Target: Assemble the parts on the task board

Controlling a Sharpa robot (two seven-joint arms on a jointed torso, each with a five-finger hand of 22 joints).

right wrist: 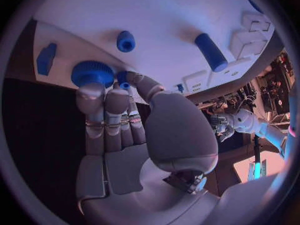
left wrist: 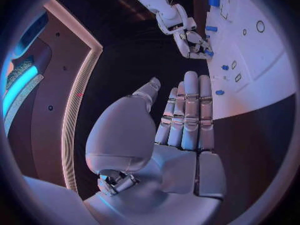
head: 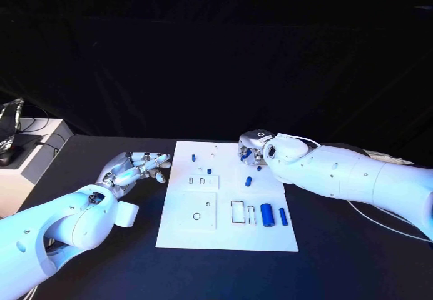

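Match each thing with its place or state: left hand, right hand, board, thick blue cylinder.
Things:
1. left hand
2. right hand
3. board
4. cylinder

Places or states:
A. lying on the board's near right part
B. white, in the middle of the table
C. empty, left of the board
D. over the board's far right part

Pairs: 1-C, 2-D, 3-B, 4-A

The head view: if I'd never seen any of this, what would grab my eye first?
Probably the white task board glowing in the middle of the black table, dotted with small blue parts such as a fat cylinder near its front right. Next, the right robot hand reaching over the board's far right edge, fingertips at a small blue part. The left robot hand sits just off the board's left edge, holding nothing.
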